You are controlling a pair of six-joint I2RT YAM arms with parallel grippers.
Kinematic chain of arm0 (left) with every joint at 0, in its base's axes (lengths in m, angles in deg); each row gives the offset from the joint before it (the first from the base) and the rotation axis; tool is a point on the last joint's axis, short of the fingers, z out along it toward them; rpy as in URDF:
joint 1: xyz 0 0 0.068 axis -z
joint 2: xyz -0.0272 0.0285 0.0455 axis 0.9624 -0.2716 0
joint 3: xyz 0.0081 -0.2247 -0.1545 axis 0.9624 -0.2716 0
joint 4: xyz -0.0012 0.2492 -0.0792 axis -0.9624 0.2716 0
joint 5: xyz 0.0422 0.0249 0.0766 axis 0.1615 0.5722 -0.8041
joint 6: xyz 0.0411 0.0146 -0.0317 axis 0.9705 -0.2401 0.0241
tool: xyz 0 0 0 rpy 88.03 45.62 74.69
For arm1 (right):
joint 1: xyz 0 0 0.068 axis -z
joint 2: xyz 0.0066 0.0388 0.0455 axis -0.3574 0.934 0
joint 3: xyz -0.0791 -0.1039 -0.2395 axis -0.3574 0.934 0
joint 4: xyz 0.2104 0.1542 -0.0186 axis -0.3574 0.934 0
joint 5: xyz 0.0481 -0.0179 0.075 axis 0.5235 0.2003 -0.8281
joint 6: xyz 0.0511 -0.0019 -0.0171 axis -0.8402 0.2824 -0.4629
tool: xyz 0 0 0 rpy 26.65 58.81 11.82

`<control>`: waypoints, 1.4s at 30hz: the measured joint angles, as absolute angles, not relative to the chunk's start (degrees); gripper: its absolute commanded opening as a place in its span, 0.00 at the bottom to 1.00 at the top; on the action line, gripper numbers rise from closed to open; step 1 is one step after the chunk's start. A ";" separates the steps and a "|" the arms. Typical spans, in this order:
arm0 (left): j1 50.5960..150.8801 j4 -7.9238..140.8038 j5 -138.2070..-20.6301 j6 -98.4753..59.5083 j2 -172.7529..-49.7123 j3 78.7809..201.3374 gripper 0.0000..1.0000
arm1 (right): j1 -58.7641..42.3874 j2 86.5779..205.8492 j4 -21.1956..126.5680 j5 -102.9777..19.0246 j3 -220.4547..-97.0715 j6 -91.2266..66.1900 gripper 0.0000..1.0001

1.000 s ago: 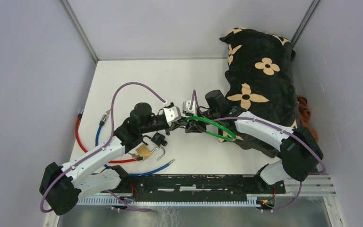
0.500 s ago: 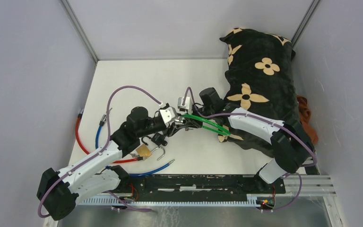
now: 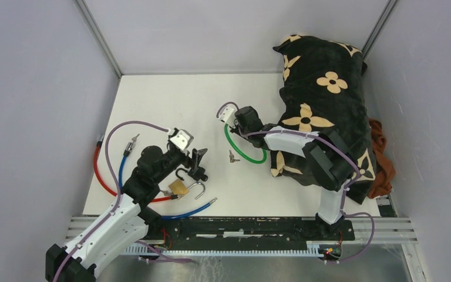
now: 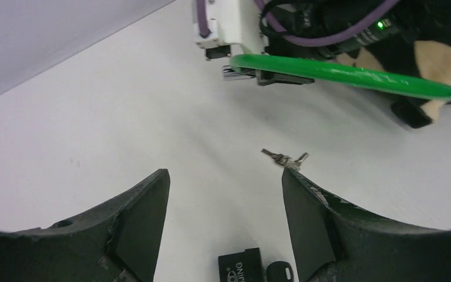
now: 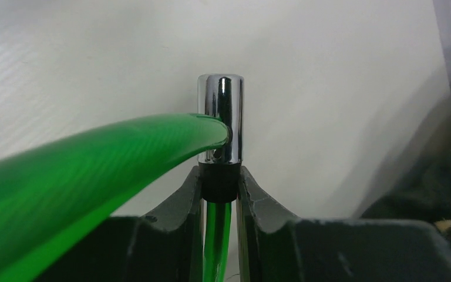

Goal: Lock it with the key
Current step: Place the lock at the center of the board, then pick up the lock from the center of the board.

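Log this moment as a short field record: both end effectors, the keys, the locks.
left end effector: open, empty
right end effector: shut on the green cable lock, at its black collar
keys: loose on the table, ungripped, near that lock
brass padlock: on the table, shackle open
black padlock: beneath the left end effector

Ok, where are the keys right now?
The keys lie loose on the table, mid-centre in the top view, between the open left gripper and the green cable lock that the right gripper holds.
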State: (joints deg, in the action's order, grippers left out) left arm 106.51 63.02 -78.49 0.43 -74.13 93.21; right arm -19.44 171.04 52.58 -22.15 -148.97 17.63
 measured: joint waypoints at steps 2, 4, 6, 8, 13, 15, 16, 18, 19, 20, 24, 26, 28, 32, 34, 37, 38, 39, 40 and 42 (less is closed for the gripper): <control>104.22 62.89 -79.63 -0.85 -73.15 91.90 0.78 | -19.90 174.58 52.36 -16.86 -150.81 19.40 0.09; 102.31 62.76 -80.81 -2.14 -71.97 90.72 0.79 | -20.67 176.66 52.21 -13.39 -151.44 20.78 0.20; 101.44 62.59 -81.77 -3.04 -70.92 89.87 0.80 | -21.08 177.75 52.56 -10.57 -151.46 22.02 0.31; 100.89 62.37 -82.38 -3.83 -69.96 89.08 0.81 | -21.43 178.12 53.06 -8.47 -151.46 23.25 0.38; 99.89 61.95 -83.12 -5.31 -68.29 87.81 0.82 | -22.22 178.12 52.80 -5.30 -151.44 26.83 0.51; 99.49 61.78 -83.14 -5.58 -67.66 87.48 0.82 | -22.52 178.12 53.04 -3.88 -151.40 28.54 0.52; 99.25 61.54 -83.14 -5.60 -67.36 87.24 0.82 | -22.63 178.12 53.06 -3.33 -151.40 29.19 0.52; 98.79 61.34 -83.14 -5.60 -66.81 87.00 0.82 | -22.85 178.10 53.37 -2.33 -151.40 30.15 0.52; 98.58 61.28 -83.12 -5.60 -66.57 86.96 0.82 | -22.92 178.01 53.85 -2.11 -151.42 30.28 0.53; 98.36 61.17 -83.12 -5.60 -66.31 86.92 0.82 | -22.98 177.79 54.51 -2.11 -151.44 30.28 0.55; 97.22 61.04 -83.12 -5.73 -64.91 86.76 0.83 | -24.05 174.97 60.52 -5.30 -152.84 29.28 0.76; 96.17 60.86 -83.10 -6.30 -63.95 86.54 0.83 | -25.47 173.44 64.93 -11.03 -155.95 27.62 0.91; 95.04 60.66 -83.10 -7.15 -63.05 86.44 0.84 | -27.16 172.22 66.70 -18.13 -158.37 24.97 0.98; 92.43 60.29 -83.41 -8.59 -60.80 86.33 0.84 | -31.62 169.36 62.57 -33.47 -157.45 15.60 0.98; 91.39 60.05 -84.41 -8.68 -59.57 86.33 0.84 | -33.85 169.23 58.88 -36.99 -155.68 10.55 0.98; 90.16 59.62 -85.72 -8.75 -58.02 86.33 0.84 | -36.88 170.43 55.53 -38.11 -154.39 4.86 0.85; 89.96 59.59 -85.90 -8.75 -57.72 86.33 0.84 | -37.78 171.35 54.27 -38.08 -154.39 3.05 0.81; 89.72 59.51 -86.18 -8.75 -57.41 86.33 0.84 | -38.35 172.13 53.44 -38.19 -154.42 2.00 0.80; 89.66 59.42 -86.20 -8.75 -57.19 86.33 0.84 | -38.83 173.03 52.74 -38.24 -154.48 0.71 0.80; 89.57 59.33 -86.23 -8.75 -56.91 86.33 0.84 | -39.48 175.11 51.80 -38.15 -154.87 -1.41 0.81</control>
State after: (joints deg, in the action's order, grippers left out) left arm 89.57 59.33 -86.23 -8.75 -56.91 86.33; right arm -39.48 175.11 51.80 -38.15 -154.87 -1.41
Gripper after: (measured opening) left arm 0.842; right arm 0.805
